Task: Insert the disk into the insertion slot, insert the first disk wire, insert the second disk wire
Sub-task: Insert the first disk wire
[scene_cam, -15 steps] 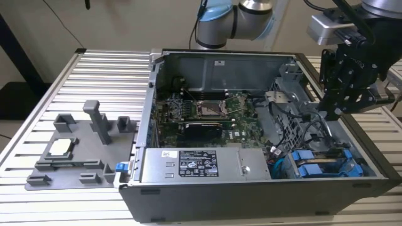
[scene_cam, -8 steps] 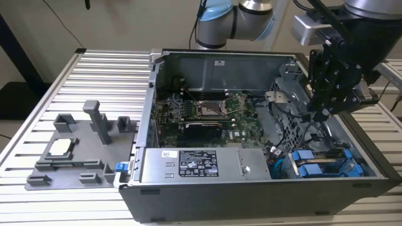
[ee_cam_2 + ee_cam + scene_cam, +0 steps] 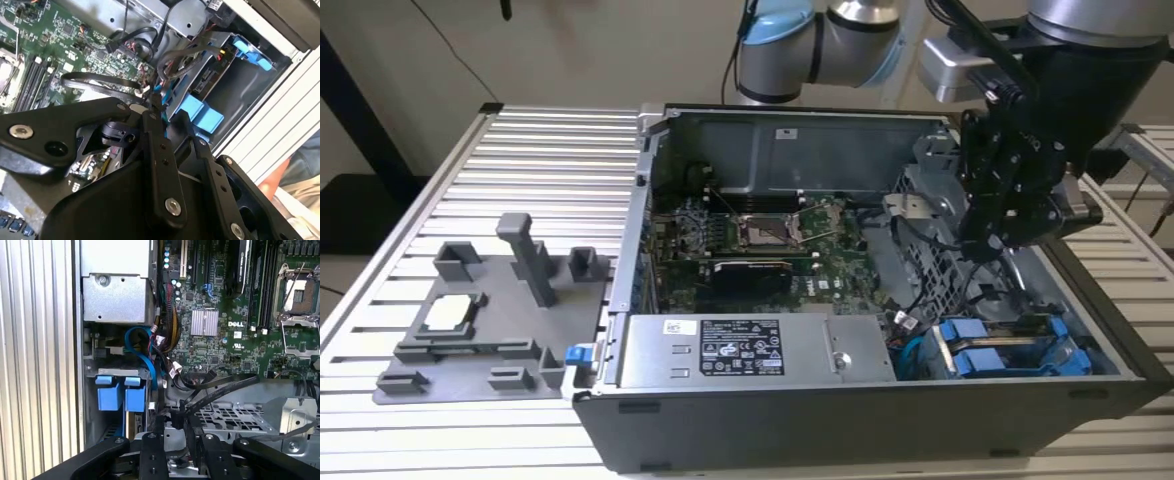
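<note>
Black gripper (image 3: 175, 426) fingers stand part open around the plug of a black wire (image 3: 220, 390) over the computer case (image 3: 881, 415). Just beyond, the disk (image 3: 110, 397) in its blue carrier sits in the insertion slot (image 3: 117, 371), at the case's near corner on the exterior view's right, beside the power supply (image 3: 747, 350).

Black screw-studded claw (image 3: 994, 240), silver-blue arm (image 3: 821, 45)

One dark-grey metal computer case (image 3: 854, 430); one green motherboard (image 3: 834, 245); one grey labelled power-supply box (image 3: 747, 350); several blue plastic tabs (image 3: 109, 395); one grey plastic fixture (image 3: 467, 330); one black gripper (image 3: 990, 248).
</note>
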Robot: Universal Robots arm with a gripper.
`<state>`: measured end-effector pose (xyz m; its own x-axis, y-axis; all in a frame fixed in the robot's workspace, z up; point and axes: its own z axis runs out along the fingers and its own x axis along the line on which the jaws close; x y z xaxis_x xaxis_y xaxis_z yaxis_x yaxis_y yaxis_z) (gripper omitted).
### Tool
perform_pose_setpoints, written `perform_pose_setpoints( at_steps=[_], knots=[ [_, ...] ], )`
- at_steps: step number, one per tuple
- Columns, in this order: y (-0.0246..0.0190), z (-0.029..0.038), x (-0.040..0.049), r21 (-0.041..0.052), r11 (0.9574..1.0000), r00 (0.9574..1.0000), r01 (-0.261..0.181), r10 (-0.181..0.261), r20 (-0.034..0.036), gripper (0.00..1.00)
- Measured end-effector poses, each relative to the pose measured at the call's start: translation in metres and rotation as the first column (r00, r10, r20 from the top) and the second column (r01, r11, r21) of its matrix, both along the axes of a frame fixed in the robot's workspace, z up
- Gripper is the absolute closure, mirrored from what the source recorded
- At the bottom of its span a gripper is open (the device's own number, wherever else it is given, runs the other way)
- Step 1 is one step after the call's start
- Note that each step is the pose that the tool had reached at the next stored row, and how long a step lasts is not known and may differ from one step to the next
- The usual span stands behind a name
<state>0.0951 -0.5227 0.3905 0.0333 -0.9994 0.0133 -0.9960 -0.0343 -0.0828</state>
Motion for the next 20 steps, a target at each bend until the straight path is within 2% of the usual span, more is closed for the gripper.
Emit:
perform_pose_setpoints(
  at_steps=[4,7,10,12,20],
  knots=[
    [0.0003,-0.0011,-0.0061,-0.0096,0.9999,1.0000,-0.004,0.004,0.0011,0.67],
    [0.0011,-0.0031,-0.0080,-0.0145,0.9999,1.0000,-0.005,0.005,0.0073,0.67],
    [0.0013,-0.0034,-0.0088,-0.0241,0.9997,0.9999,-0.004,0.005,0.0102,0.67],
    [0.0016,-0.0035,-0.0091,-0.0337,0.9994,0.9999,-0.004,0.005,0.0131,0.67],
    [0.0016,-0.0035,-0.0091,-0.0348,0.9994,0.9999,-0.004,0.005,0.0132,0.67]
  ],
)
